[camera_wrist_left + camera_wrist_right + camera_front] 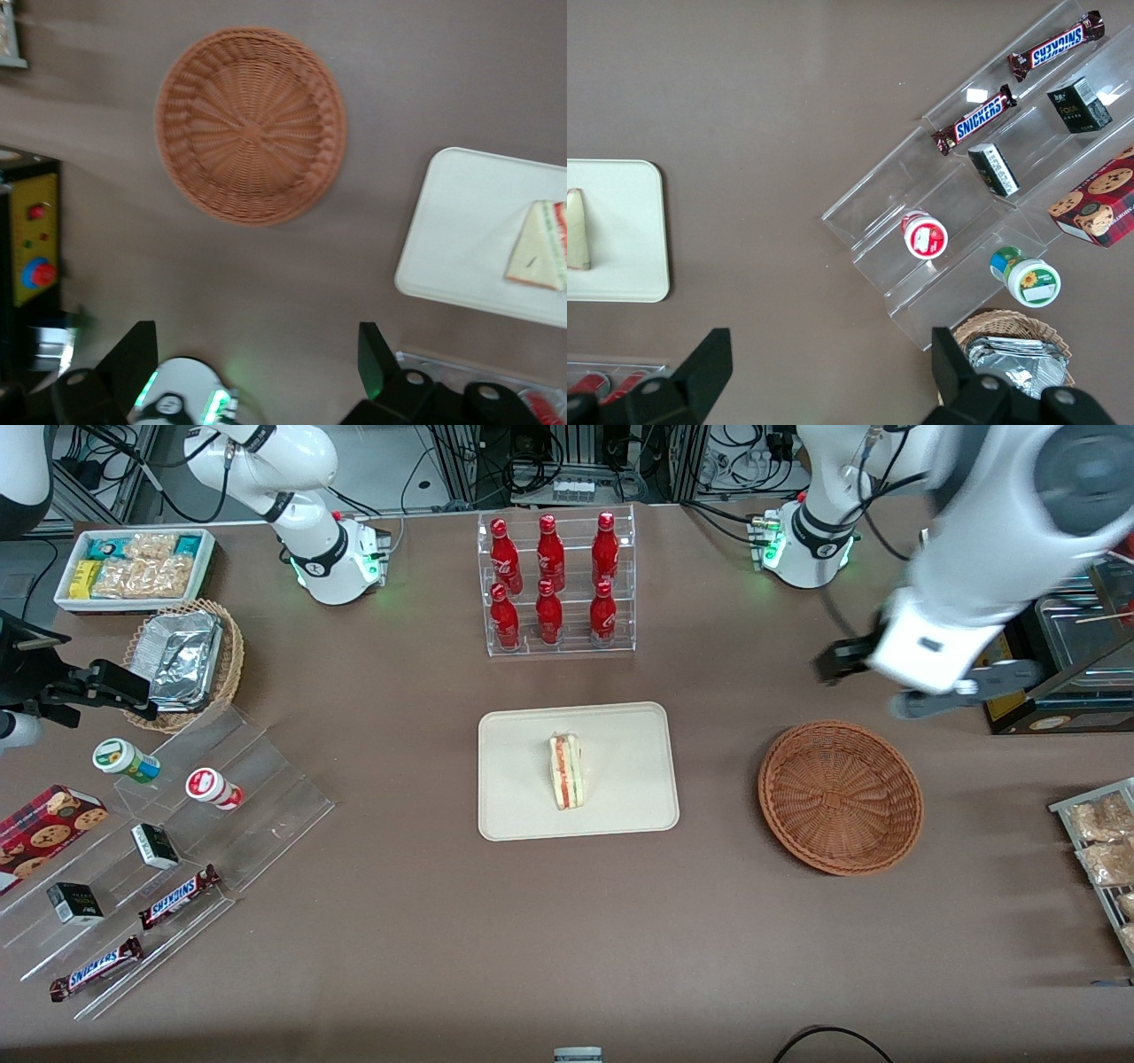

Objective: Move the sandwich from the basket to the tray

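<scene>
The sandwich [567,771] lies on the cream tray [496,815] in the middle of the table, its filling edge showing. The reddish-brown basket [840,797] sits empty beside the tray, toward the working arm's end. My left gripper [870,685] hangs high above the table, farther from the front camera than the basket, open and empty. In the left wrist view the gripper [252,363] has its fingers wide apart, with the basket [251,137], the tray [452,230] and the sandwich [536,248] below. The right wrist view shows the tray [620,266] and sandwich [578,230].
A clear rack of red bottles [556,584] stands farther back than the tray. A black machine [1063,664] and a rack of packets [1103,850] sit at the working arm's end. A clear stepped stand [159,850], tan foil basket [186,660] and white bin [133,567] lie toward the parked arm's end.
</scene>
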